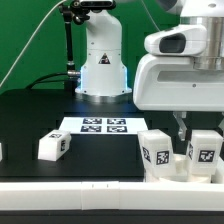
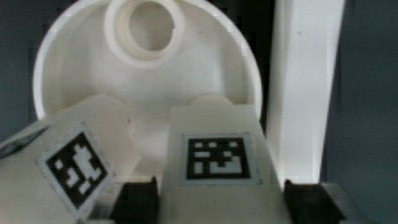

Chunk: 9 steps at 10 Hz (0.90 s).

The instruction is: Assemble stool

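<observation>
Seat (image 2: 71, 70) smooth, slightly glossy white plastic; leg (image 2: 222, 122) matt white plastic, printed tag (image 2: 221, 160); table (image 1: 30, 115) matt black.

Bright even light, wrist view blurred

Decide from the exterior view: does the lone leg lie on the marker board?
No, the lone leg lies on the black table, apart from the marker board.

You are seeing a marker board (image 1: 103, 125) lying on the black table (image 1: 30, 112), to the exterior view's left of the jaws, while a white rail (image 1: 60, 187) is running near them.
</observation>
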Each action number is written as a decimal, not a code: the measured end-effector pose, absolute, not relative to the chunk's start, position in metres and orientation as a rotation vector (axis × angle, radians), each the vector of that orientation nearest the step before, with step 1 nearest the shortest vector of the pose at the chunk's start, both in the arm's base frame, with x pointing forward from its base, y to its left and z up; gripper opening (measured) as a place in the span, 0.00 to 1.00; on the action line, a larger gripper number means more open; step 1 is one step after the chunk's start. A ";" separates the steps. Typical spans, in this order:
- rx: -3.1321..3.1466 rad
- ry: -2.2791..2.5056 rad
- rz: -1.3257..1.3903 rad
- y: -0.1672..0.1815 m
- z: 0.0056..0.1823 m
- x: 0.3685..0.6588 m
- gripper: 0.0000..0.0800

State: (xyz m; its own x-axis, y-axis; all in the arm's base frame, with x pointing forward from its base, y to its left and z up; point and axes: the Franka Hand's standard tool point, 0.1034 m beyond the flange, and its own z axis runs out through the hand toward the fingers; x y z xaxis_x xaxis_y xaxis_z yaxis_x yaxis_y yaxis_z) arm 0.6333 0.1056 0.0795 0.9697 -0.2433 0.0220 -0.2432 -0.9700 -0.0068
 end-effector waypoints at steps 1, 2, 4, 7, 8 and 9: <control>-3.071 0.584 -0.033 0.108 0.079 0.633 0.42; -3.007 0.789 -0.044 0.112 0.079 0.634 0.42; -2.926 1.023 -0.056 0.113 0.079 0.635 0.42; -2.816 1.280 -0.047 0.114 0.078 0.635 0.42; -2.781 1.349 -0.043 0.114 0.078 0.634 0.42; -2.722 1.452 -0.035 0.114 0.078 0.634 0.42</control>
